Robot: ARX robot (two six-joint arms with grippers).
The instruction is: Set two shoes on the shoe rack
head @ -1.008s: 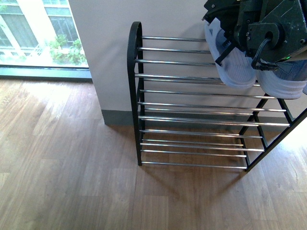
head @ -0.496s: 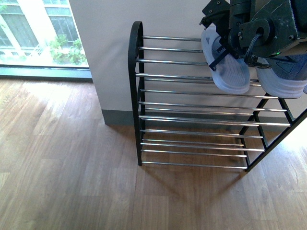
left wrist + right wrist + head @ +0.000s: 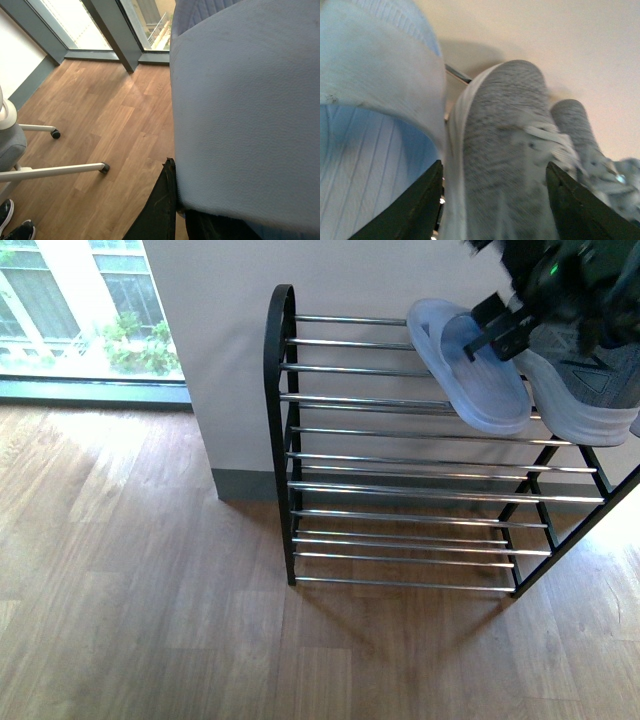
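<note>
Front view catches only the tip of the right arm, cut off by the upper right corner and smeared with motion blur, so its joints are hard to read. It reaches in from above, over the top tier of the shoe rack. The right gripper hangs just over one pale blue slide sandal. That sandal lies across the top silver bars toward the rack's right end, its strap at the far end and its other end jutting out toward the near side. It touches a grey sneaker on its right, which runs off the frame edge.

From the right wrist view, the two dark fingers stand wide apart and grip nothing. The sneaker's toe sits between them and the sandal's broad strap is beside one of them. A second grey shoe behind is blurry.

Left arm does not show in the front view. Its wrist view is mostly blocked by the other sandal, a big pale blue surface right up against the lens. Both black fingers of the left gripper show at its lower edge, but I cannot tell whether the jaws are clamped on it. Past it are wooden floor, a chair's castor leg and a window
</note>
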